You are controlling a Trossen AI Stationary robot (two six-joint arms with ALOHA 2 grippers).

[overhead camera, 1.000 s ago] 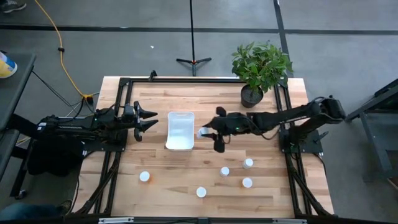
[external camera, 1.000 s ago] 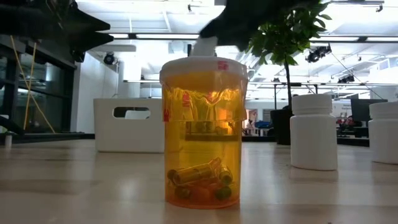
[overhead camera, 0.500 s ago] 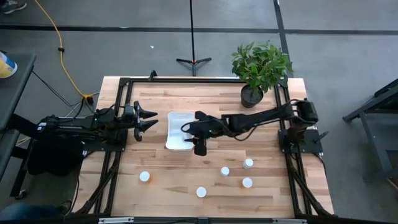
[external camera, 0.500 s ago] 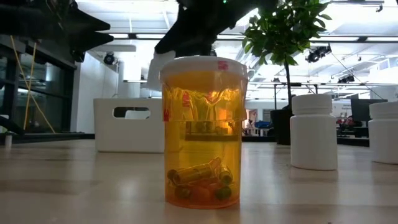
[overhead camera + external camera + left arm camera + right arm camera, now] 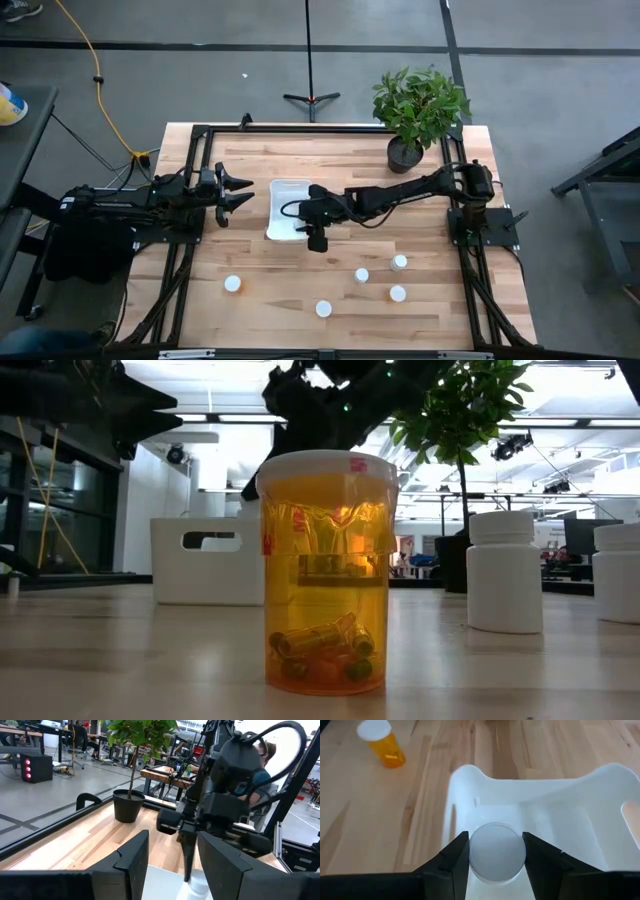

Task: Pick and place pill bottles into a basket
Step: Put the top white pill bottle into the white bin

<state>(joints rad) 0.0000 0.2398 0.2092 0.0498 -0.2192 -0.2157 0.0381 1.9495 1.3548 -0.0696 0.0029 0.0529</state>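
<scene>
My right gripper [image 5: 300, 212] is shut on a white pill bottle [image 5: 497, 851] over the inside of the white basket [image 5: 281, 190]. In the left wrist view its fingers point down at the bottle [image 5: 201, 881]. My left gripper [image 5: 243, 191] waits open and empty just left of the basket. Several white-capped bottles stand upright on the near part of the table: one at the left [image 5: 232, 284], one at the front [image 5: 323, 309] and three at the right [image 5: 397, 293]. In the low view an orange bottle [image 5: 325, 570] stands in front and hides the held bottle. My right gripper pinches the bottle between its two fingers [image 5: 454, 857], one on each side just under the round cap [image 5: 497, 840]. The fingers come from above, pointing down. The bottle stands upright in the hold above the basket's floor [image 5: 555, 820]; whether its bottom touches the floor cannot be told.
A potted plant [image 5: 405, 152] stands at the far right of the table. An orange bottle with a white cap [image 5: 382, 745] stands on the bare wood in front of the basket, to its left. Two white bottles [image 5: 505, 570] show at the right in the low view. Black frame rails run along both table sides.
My right gripper has carried the white bottle toward the table's left edge, from beside the basket's right wall to over the basket's inside, and has gone down a little. It stays shut on the bottle.
</scene>
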